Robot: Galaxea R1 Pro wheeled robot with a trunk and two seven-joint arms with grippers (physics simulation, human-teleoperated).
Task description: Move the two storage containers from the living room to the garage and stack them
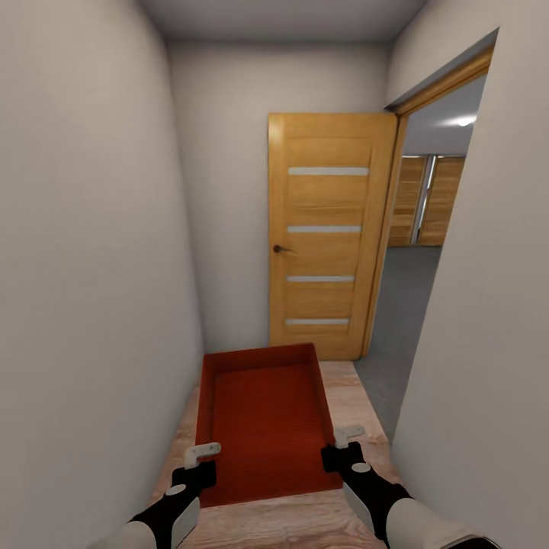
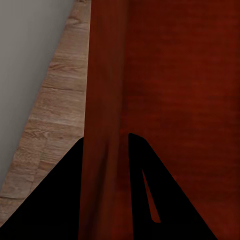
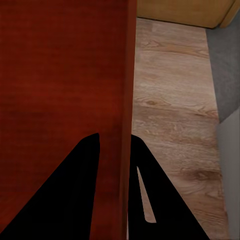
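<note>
Now bin (image 1: 263, 427) lower centre, long axis pointing ahead toward door (image 1: 329, 236); left gripper (image 1: 203, 452) clamped on left wall, right gripper (image 1: 348, 436) on right wall; garage opening upper right.

Narrow corridor, pale walls, wood-plank floor (image 1: 347, 396). Red-orange open-top storage container (image 1: 263, 419) between both pincers, held above planks. Left gripper (image 1: 203, 456) on container's left wall near its near corner; right gripper (image 1: 345, 441) on right wall. Beyond container: wooden door (image 1: 329, 236) with four frosted strips, swung open. Ahead-right of right gripper: doorway, grey concrete floor (image 1: 404, 305), wood-panelled doors (image 1: 427, 200) behind.
</note>
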